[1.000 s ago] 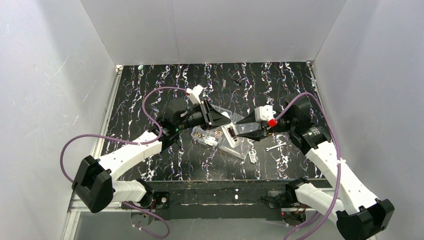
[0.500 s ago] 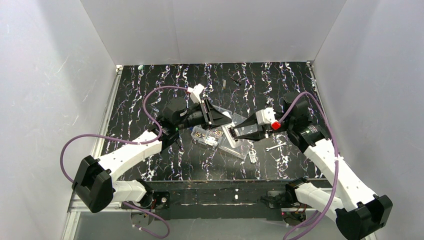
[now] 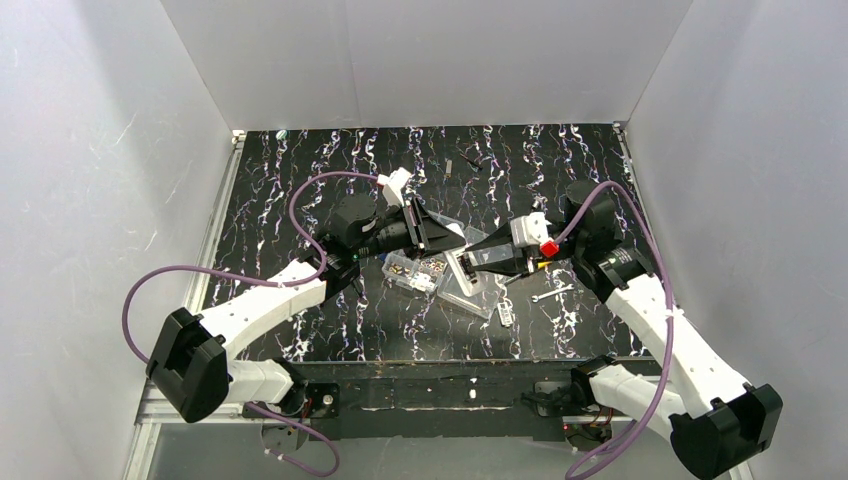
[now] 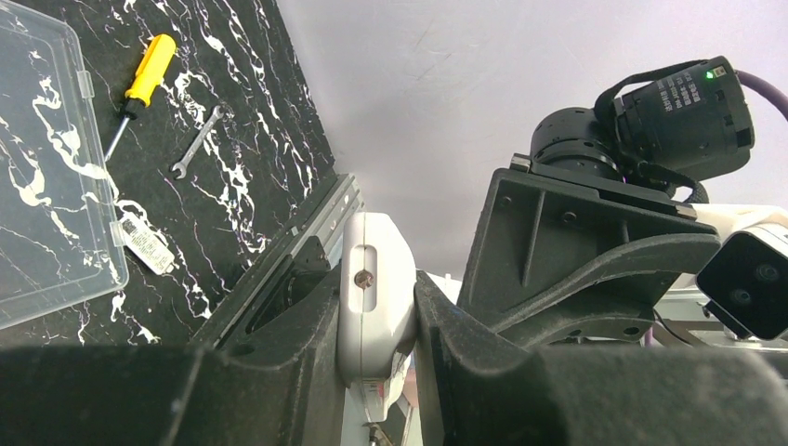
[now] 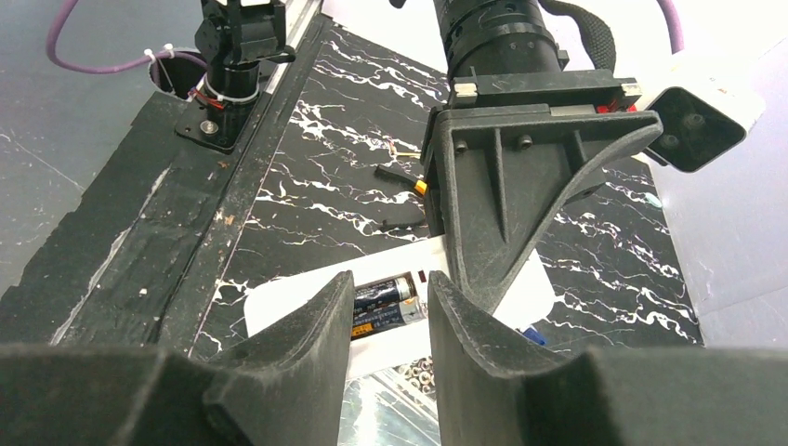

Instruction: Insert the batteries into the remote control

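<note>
My left gripper [image 3: 455, 240] is shut on one end of the white remote control [image 3: 461, 268] and holds it above the clear organiser box [image 3: 484, 302]. In the left wrist view the remote control [image 4: 374, 297] is clamped edge-on between the two fingers of the left gripper [image 4: 376, 348]. The right gripper [image 3: 468, 262] reaches in from the right, its tips at the remote. In the right wrist view the remote control [image 5: 288, 307] shows its open compartment with two batteries [image 5: 381, 299] lying side by side. The right gripper [image 5: 390, 299] stands open just in front of them, holding nothing.
The organiser's small compartments [image 3: 415, 270] hold screws. A yellow-handled screwdriver [image 4: 144, 79], a small wrench [image 4: 197, 141] and a labelled tag [image 4: 146, 246] lie right of the box lid [image 4: 46, 204]. A small dark object [image 3: 470, 158] lies near the back wall.
My right gripper is still at the remote, in about the same place. The left gripper and the remote have stayed put.
</note>
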{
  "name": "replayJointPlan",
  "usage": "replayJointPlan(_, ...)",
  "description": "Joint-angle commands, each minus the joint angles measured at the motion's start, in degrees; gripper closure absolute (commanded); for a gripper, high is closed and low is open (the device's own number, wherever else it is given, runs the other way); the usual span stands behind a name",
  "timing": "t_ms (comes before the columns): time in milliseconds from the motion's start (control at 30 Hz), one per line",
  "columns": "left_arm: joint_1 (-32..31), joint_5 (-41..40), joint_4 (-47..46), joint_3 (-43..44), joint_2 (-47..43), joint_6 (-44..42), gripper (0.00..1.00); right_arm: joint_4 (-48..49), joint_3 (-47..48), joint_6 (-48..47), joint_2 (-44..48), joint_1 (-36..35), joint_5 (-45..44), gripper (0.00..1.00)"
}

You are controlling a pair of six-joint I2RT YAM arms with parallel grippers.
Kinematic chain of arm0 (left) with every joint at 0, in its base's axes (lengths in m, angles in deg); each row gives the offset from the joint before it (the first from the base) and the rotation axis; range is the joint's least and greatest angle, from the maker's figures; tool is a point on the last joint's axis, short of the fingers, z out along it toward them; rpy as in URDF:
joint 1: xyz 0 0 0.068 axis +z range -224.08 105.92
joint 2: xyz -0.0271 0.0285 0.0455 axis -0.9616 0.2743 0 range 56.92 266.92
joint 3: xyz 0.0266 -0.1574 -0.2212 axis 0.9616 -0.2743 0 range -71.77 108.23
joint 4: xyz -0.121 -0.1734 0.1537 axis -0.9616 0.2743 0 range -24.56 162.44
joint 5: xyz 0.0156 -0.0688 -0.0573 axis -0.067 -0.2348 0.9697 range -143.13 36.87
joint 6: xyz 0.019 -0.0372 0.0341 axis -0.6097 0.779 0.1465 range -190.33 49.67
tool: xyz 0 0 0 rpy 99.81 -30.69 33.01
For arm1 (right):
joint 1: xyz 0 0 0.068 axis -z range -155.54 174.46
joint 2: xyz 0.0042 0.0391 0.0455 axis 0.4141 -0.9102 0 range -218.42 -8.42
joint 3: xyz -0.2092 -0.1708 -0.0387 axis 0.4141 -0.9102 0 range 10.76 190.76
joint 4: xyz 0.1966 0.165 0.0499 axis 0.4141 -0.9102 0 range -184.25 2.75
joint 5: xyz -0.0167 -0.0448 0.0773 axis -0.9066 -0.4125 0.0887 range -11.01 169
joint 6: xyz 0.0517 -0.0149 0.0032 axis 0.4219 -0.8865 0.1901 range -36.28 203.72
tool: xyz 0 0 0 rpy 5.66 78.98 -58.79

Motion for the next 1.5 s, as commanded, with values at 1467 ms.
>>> replayJointPlan(1467, -0.48, 2.61, -4.86, 4.18, 0.22, 0.69, 1.00, -2.86, -1.81, -0.82, 0.21, 0.19, -3.75, 0.69)
